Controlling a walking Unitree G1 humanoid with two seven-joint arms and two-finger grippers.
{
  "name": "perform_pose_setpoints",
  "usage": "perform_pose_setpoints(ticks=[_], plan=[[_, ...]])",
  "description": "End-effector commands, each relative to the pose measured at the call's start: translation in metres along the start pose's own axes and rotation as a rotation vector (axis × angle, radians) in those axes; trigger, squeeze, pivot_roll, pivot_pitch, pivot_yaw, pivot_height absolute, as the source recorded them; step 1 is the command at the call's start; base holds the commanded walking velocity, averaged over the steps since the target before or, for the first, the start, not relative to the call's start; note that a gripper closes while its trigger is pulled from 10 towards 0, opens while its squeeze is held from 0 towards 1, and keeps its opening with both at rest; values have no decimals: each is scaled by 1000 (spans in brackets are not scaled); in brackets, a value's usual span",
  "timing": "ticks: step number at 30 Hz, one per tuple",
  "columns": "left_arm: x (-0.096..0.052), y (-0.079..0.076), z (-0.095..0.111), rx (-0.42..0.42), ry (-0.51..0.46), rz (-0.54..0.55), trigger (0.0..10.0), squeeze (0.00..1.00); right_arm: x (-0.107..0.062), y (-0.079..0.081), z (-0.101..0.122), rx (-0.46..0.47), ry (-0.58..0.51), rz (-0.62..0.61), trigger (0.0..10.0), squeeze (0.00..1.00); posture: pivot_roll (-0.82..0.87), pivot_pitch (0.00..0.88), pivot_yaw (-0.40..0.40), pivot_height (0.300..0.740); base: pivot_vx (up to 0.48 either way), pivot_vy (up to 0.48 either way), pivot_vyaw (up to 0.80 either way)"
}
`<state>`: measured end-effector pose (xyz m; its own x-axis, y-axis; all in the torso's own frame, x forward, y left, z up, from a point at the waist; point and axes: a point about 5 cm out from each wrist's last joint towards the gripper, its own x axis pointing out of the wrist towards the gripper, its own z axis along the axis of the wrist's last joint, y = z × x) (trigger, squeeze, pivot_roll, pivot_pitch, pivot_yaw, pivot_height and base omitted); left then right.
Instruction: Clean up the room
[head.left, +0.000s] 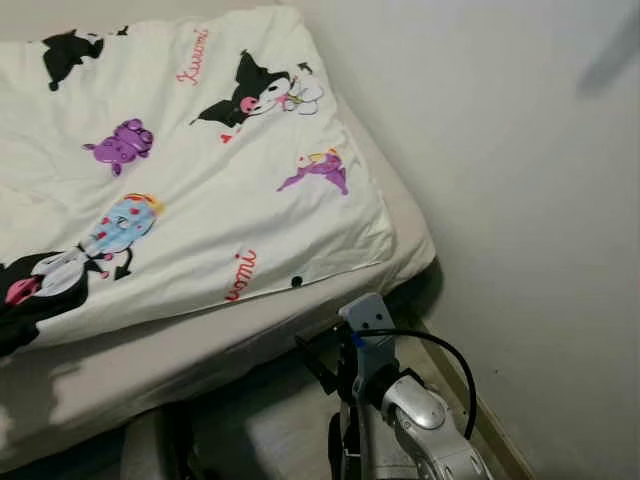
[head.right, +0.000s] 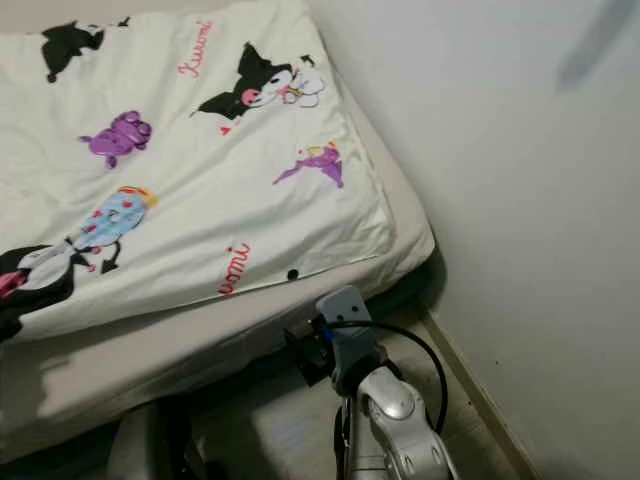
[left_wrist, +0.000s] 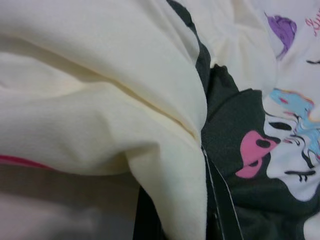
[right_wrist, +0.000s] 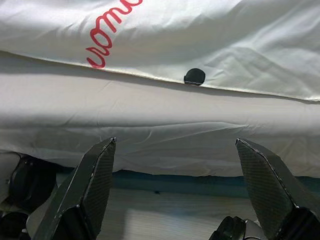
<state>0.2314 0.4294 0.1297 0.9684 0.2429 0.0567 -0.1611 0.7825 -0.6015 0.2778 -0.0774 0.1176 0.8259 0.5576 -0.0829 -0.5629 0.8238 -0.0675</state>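
Observation:
A white duvet (head.left: 200, 170) printed with black, purple and blue cartoon figures and red lettering lies spread over the bed. Its front edge (right_wrist: 200, 82), marked by a small black dot, rests on the pale sheet (right_wrist: 160, 120) below it. My right gripper (right_wrist: 175, 141) is open and empty, low at the bed's front side, facing the sheet with its fingers (right_wrist: 95, 175) wide apart. My right arm (head.left: 400, 400) reaches in from below near the bed's corner. The left wrist view is pressed close to a bunched fold of the duvet (left_wrist: 125, 115) beside a black and pink print (left_wrist: 250, 155).
A plain wall (head.left: 520, 200) runs along the bed's right side, with a skirting board (head.left: 480, 410) at its foot. A narrow strip of pale floor (head.left: 290, 430) lies between the bed and me. The gap under the bed (right_wrist: 30, 180) is dark.

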Motion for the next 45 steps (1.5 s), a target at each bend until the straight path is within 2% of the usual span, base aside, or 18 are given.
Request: perform_pose_setpoints(ticks=[1,2,5,7,8,9,11,19,23,24,26,27,28,31,34,38,44,45], plan=[[-21,17,2,42,53,42,0,0,-2,4,-10,20,28,8,10000,0,-163,464,-34,561,0,0,0],[-21,17,2,42,53,42,0,0,-2,4,-10,20,28,8,10000,0,-163,464,-34,561,0,0,0],[-39,22,-17,121,179,-10,0,0,-2,5,-12,22,29,11,10000,0,-157,466,-31,561,0,0,0],[-39,22,-17,121,179,-10,0,0,-2,5,-12,22,29,11,10000,0,-157,466,-31,561,0,0,0],[-49,25,-26,143,223,-14,0,0,-2,5,-12,22,29,11,10000,0,-153,464,-26,561,0,0,0],[-49,25,-26,143,223,-14,0,0,-2,5,-12,22,29,11,10000,0,-153,464,-26,561,0,0,0],[-74,24,-49,195,317,-48,0,0,-1,5,-13,23,30,8,10000,0,-151,464,-20,561,0,0,0],[-103,21,-59,193,311,-3,0,0,-3,3,-14,21,29,5,10000,0,-144,462,-16,561,0,0,0],[-122,22,-58,207,317,41,0,0,-2,3,-15,20,27,4,10000,0,-140,459,-9,561,0,0,0],[-131,22,-58,213,316,68,0,0,-2,3,-15,21,26,2,10000,0,-138,458,-7,561,0,0,0],[-131,22,-58,213,316,68,0,0,-2,3,-15,21,26,2,10000,0,-138,458,-7,561,0,0,0],[-141,22,-58,225,322,92,0,0,-1,4,-15,21,25,1,10000,0,-134,459,-4,561,0,0,0],[-164,20,-59,232,330,152,0,0,-1,4,-15,22,22,0,10000,0,-131,457,-1,561,0,0,0],[-171,19,-59,231,328,174,0,0,-1,4,-15,22,22,0,10000,0,-131,457,-1,561,0,0,0],[-191,18,-61,248,343,234,0,0,-1,4,-15,22,21,2,10000,0,-126,457,-4,561,0,0,0],[-199,14,-64,247,350,253,0,0,0,4,-15,23,20,4,10000,0,-123,453,-6,561,0,0,0],[-198,13,-68,270,364,271,0,0,1,4,-15,22,19,8,10000,0,-120,453,-7,561,0,0,0],[-195,15,-69,293,372,285,1333,0,2,4,-15,22,19,8,10000,0,-119,451,-5,561,0,0,0]])
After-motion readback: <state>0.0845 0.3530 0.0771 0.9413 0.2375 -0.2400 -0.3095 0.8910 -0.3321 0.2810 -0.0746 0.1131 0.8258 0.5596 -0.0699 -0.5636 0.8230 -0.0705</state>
